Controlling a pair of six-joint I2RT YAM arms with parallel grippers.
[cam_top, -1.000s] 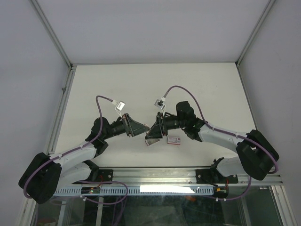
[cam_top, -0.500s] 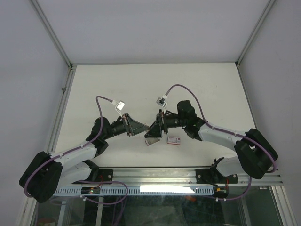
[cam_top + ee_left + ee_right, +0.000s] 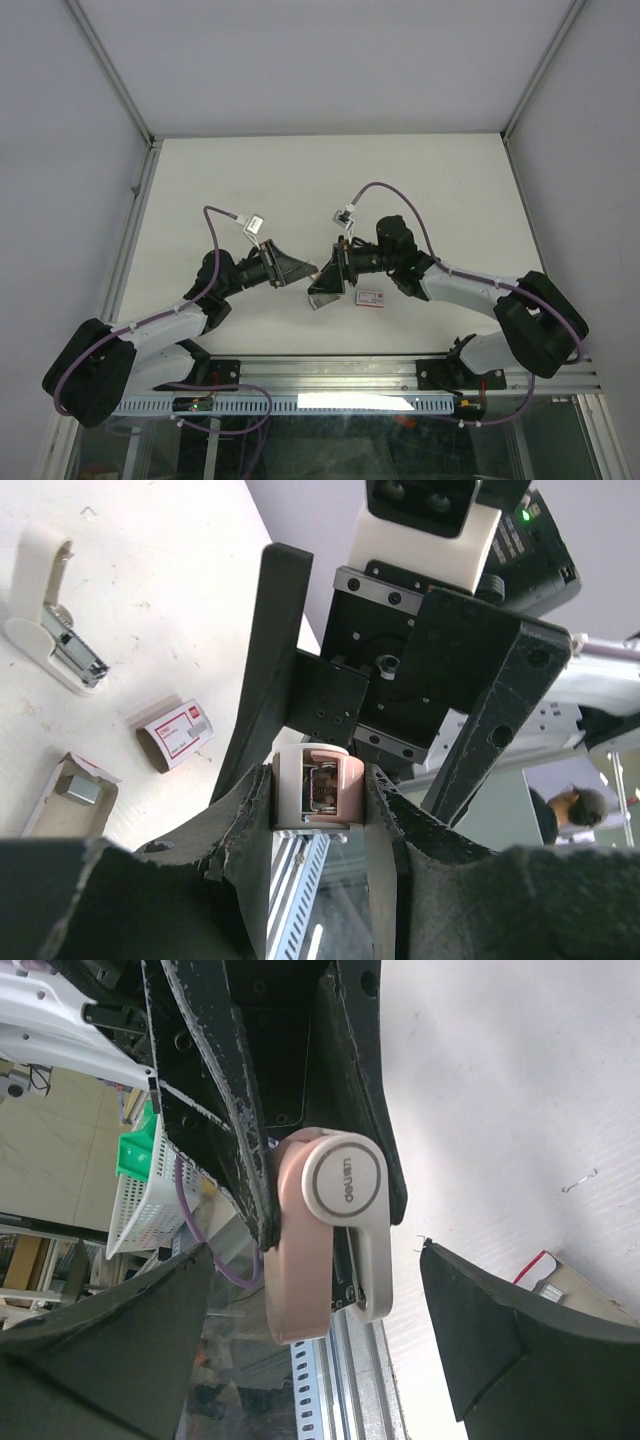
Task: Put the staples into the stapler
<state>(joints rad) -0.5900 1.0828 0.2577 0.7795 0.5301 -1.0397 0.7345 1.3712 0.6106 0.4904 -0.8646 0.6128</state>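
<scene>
Your left hand (image 3: 320,792) is clamping a pink-and-white oblong piece (image 3: 322,780) above the white tabletop (image 3: 300,180). Your right hand (image 3: 318,1250) is gaping wide around it. The staples box (image 3: 369,297) is lying flat by your right arm, label up, long axis running left-right.

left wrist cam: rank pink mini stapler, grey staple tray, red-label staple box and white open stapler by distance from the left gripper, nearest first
1. pink mini stapler: clamped between the fingers of the left gripper.
2. grey staple tray: on the table, lower left.
3. red-label staple box: on the table, just beyond the tray.
4. white open stapler: farthest, upper left.
</scene>
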